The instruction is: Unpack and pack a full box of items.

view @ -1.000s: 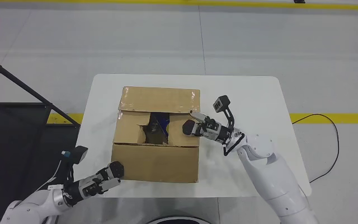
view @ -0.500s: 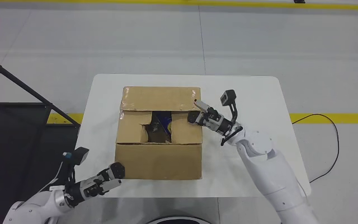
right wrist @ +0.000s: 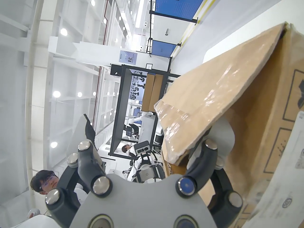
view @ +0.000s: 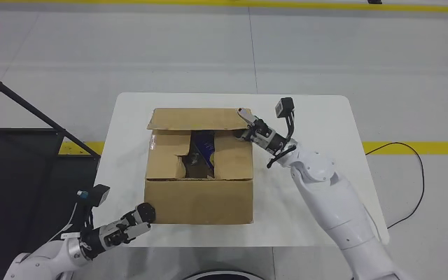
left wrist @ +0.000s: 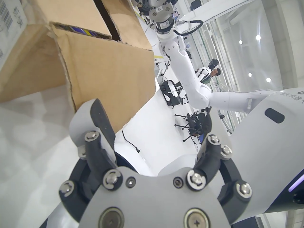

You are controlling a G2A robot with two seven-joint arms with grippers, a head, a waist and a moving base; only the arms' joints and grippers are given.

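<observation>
The right gripper (right wrist: 154, 125) gapes wide and grips nothing, one finger (right wrist: 224, 132) tucked under the corner of the taped far flap (right wrist: 213, 88) of the brown cardboard box (view: 198, 201). A second ago it hung over the right inner flap (view: 234, 155); since then the far flap has tilted up. The left gripper (left wrist: 154, 124), open and empty, stays by the box's front left corner on the white table (view: 308, 112).

White arms (view: 336, 203), black screw-studded tools (left wrist: 152, 113)
</observation>
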